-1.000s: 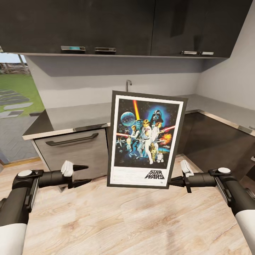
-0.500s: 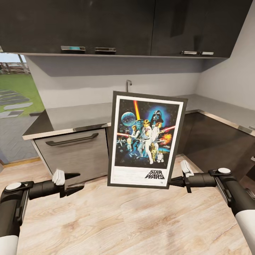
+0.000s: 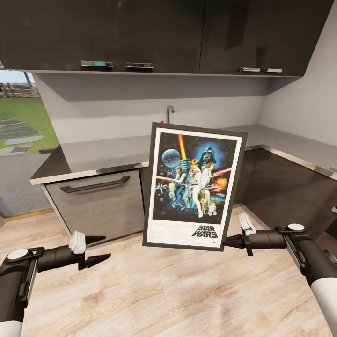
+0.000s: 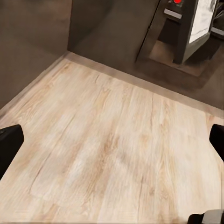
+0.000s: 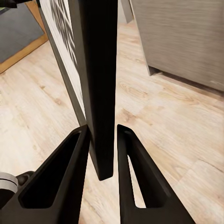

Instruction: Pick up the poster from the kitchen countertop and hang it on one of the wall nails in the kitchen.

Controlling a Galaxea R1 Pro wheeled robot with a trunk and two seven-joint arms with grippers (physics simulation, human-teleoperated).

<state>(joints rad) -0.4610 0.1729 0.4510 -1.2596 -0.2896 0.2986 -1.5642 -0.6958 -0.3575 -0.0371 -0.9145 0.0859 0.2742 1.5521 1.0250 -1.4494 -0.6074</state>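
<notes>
Gripping the poster upright by its lower corner, our right tool clamped it; left tool hung open, empty.

Behind the poster: much of the surface and the lower part of the tap, hidden. Cut off at the left wrist view's upper right: the poster again, print too skewed to read. Edge-on between the right hand fingers, its face barely visible. Wall nails: too small to make out.

dark wall cabinets | faucet | wood floor | lawn outside
</notes>
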